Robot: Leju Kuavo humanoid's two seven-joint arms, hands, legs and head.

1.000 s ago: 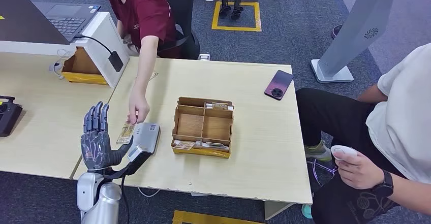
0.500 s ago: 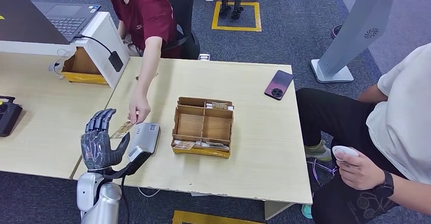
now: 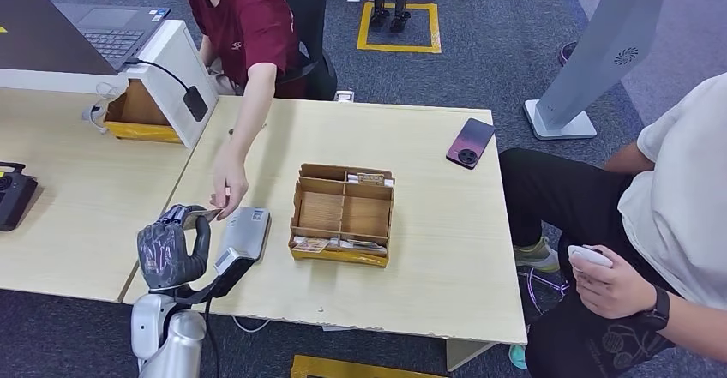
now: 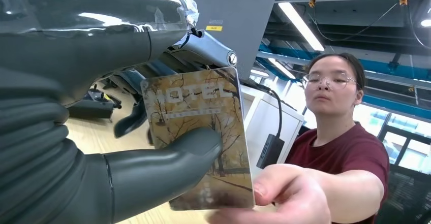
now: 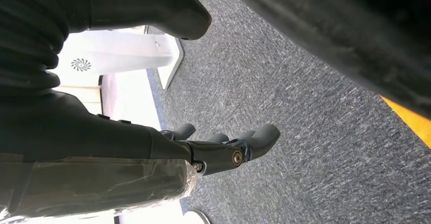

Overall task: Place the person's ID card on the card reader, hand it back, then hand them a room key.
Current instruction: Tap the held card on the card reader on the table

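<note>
My left hand (image 3: 174, 245) hangs over the near left edge of the table (image 3: 429, 249), just left of the grey card reader (image 3: 244, 234). Its fingers are curled round a card (image 3: 208, 215) that the person's hand (image 3: 227, 191) reaches out from across the table. In the left wrist view my thumb (image 4: 162, 168) presses on the card (image 4: 203, 127), which shows bare trees and the word HOTEL. The person's fingers (image 4: 284, 196) still pinch its far end. My right hand (image 5: 223, 150) hangs over the carpet, fingers apart, holding nothing.
A divided cardboard box (image 3: 343, 215) with cards in its near and far slots sits mid-table. A dark red phone (image 3: 470, 143) lies at the far right corner. A seated person at the right holds a white device (image 3: 590, 256). A laptop stand (image 3: 171, 69) is at the left rear.
My left hand's fingers, upright and spread a second ago, have curled down and closed on the card. The person's hand has stayed at the card.
</note>
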